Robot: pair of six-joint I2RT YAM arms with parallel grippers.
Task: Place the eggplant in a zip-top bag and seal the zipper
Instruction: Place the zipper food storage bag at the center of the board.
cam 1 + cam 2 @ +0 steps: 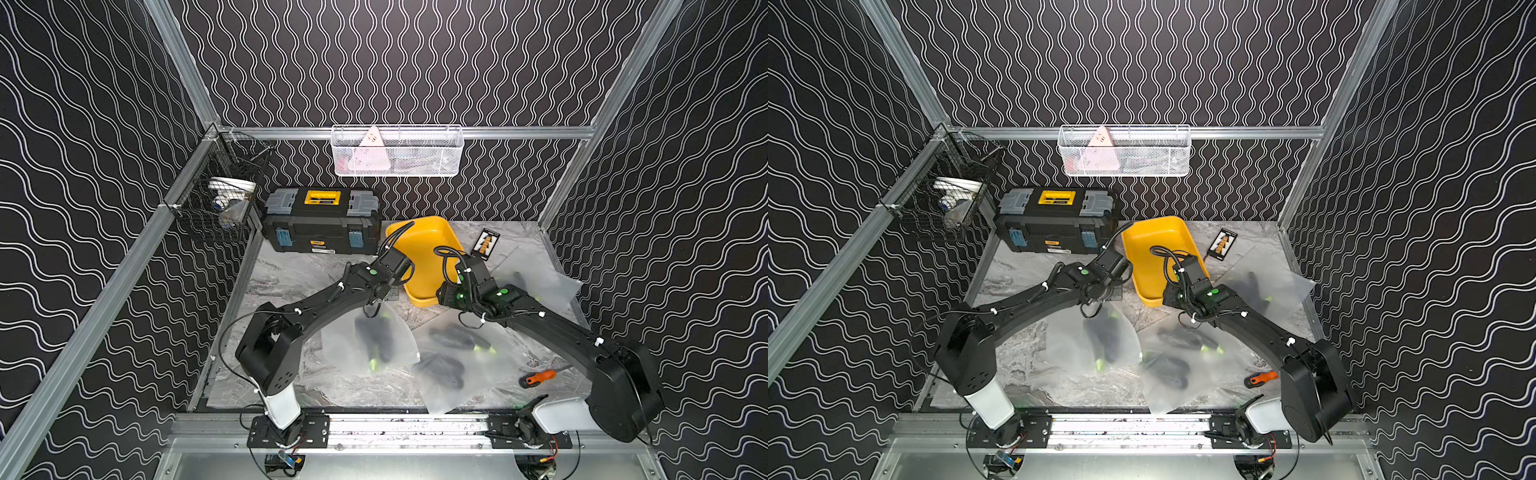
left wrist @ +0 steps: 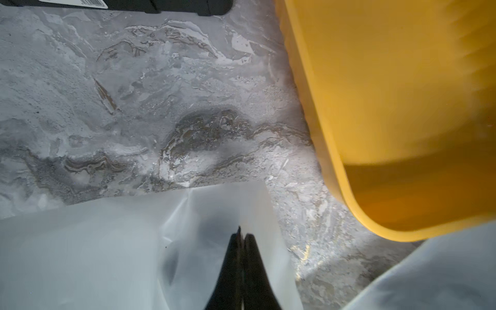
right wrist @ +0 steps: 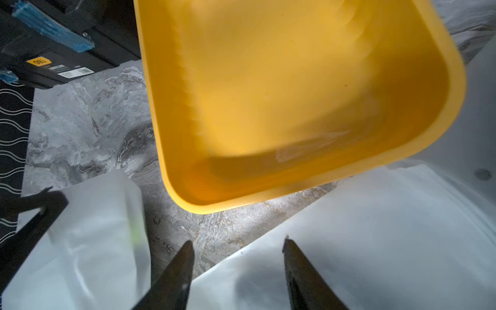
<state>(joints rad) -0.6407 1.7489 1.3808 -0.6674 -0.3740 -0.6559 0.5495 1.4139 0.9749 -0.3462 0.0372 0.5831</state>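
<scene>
both arms arch inward to frame centre, left gripper (image 2: 243, 236) pinching the edge of a frosted bag (image 2: 107, 255), right gripper (image 3: 237, 245) spread wide, grasping nothing.

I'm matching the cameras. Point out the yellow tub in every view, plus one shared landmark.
In a top view: yellow tub mid-table, between both wrists.
In a top view: tub, same spot.
Left wrist: tub large, beyond the bag.
Right wrist: tub large, ahead of the right gripper.
Landmark: black toolbox, beside the tub.
</scene>
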